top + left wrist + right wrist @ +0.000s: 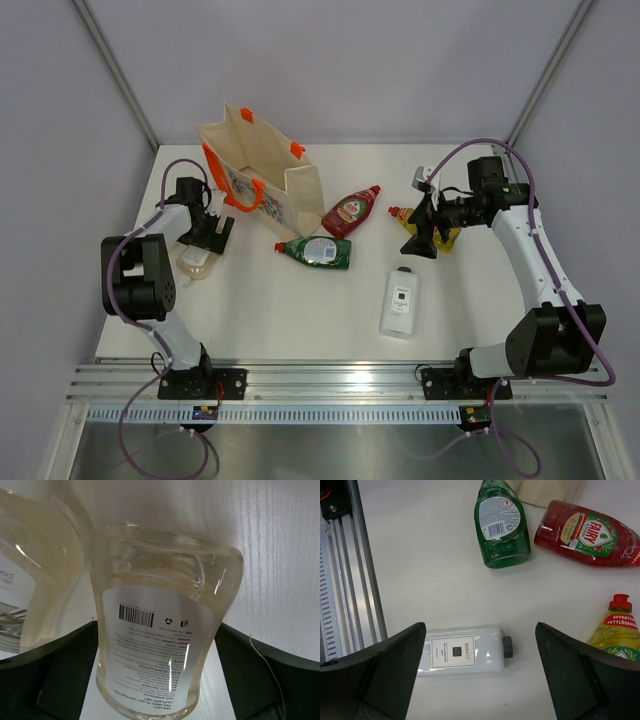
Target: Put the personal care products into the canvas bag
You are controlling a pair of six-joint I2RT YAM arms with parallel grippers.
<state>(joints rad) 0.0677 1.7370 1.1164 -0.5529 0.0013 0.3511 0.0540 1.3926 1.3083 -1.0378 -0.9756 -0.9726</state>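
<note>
five bottles rest on the white table [300,330] in the top view. a red bottle [350,212] and a green bottle [318,251] lie just beside the canvas bag [262,180], which stands at the far left with its mouth open. a flat white bottle [401,302] lies nearer the arms. a yellow bottle [447,238] at the right is partly hidden behind the right gripper [425,240]. a fifth, the clear pale-yellow bottle [194,263], lies near the left edge, under the left gripper [207,243].

left wrist view: the jaws stand wide apart. the clear pale-yellow bottle fills the gap between the fingers [55,680], its barcode label facing the camera. whether the pads touch it i cannot tell. a second clear container [30,580] sits just left of it.

right wrist view: the jaws are spread wide and hold nothing. the flat white bottle lies on its side on the table below, between the fingers [385,670], cap to the right. the green and red bottles lie beyond it, the yellow bottle at the right edge.
</note>
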